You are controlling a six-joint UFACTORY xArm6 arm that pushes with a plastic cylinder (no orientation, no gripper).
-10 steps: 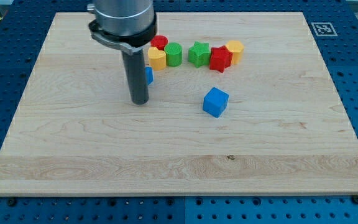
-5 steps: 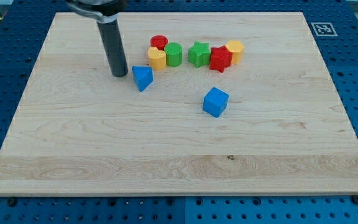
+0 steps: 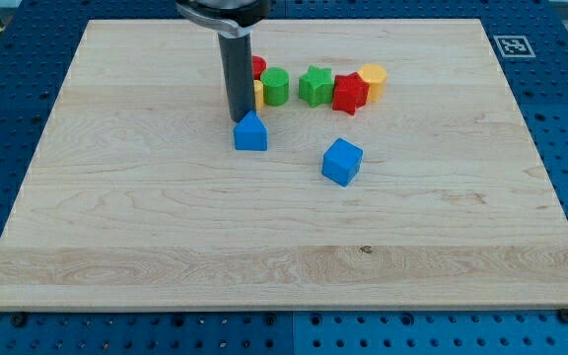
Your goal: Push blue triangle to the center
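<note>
My tip (image 3: 240, 119) rests at the top-left side of the blue triangle (image 3: 250, 132), which sits left of the blue cube (image 3: 341, 162) on the wooden surface (image 3: 116, 227). No hand is fitted. The triangle looks light, rigid and likely to pivot; push its slanted top-left side squarely.

Lab: blue perforated bench (image 3: 8, 118), fiducial marker (image 3: 513, 45)

Blue cube (image 3: 342, 162) stands to the view's right of blue triangle (image 3: 250, 132); bare board (image 3: 166, 227) below
</note>
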